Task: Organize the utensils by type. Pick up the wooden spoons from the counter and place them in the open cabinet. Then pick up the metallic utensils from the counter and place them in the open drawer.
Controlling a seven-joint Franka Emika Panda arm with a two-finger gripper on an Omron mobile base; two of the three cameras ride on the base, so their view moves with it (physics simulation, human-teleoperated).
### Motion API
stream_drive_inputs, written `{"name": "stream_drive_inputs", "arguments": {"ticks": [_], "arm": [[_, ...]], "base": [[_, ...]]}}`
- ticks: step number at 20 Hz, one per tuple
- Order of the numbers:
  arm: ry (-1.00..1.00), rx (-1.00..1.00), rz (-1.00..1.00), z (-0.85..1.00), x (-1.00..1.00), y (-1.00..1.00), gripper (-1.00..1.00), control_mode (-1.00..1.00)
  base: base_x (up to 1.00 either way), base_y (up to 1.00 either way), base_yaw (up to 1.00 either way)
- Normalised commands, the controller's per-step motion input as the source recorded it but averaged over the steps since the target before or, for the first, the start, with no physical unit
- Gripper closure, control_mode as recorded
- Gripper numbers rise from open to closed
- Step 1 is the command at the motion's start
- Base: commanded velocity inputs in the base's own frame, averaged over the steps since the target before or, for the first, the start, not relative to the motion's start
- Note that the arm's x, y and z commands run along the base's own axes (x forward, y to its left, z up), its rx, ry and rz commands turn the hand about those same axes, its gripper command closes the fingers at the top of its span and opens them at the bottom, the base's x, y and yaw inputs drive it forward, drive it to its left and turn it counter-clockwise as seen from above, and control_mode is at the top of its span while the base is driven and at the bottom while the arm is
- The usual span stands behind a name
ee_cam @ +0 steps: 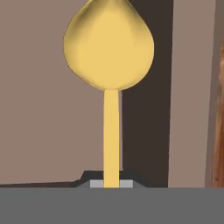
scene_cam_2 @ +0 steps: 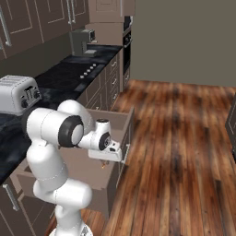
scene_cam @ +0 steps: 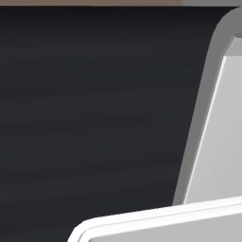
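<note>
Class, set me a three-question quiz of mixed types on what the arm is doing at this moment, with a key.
1. True or false: the claw is shut on a yellow-headed metallic utensil.
2. In the right base view, the hand hangs over: A) the toaster, B) the open drawer, C) the wooden floor.
3. Fill in: behind the utensil, the hand view shows the drawer's plain ____ inside.

Key: 1 true; 2 B; 3 taupe.
</note>
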Motion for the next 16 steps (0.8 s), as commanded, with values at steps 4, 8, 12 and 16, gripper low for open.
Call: {"name": "stream_drive_inputs", "arguments": {"ticks": [4,8,12,16], "arm": [[0.00,0.00,0.01,0.27,0.00,-0.09,1.00,-1.00],[0.04,0.00,0.00,0.67,-0.01,0.00,1.00,-1.00],[0.04,0.00,0.01,0.67,0.00,0.27,1.00,-1.00],[0.00,0.00,0.03,0.25,0.00,0.57,1.00,-1.00]], "base": [[0.00,0.00,0.00],[0.00,0.00,0.00],[0.00,0.00,0.00],[0.00,0.00,0.00]]}}
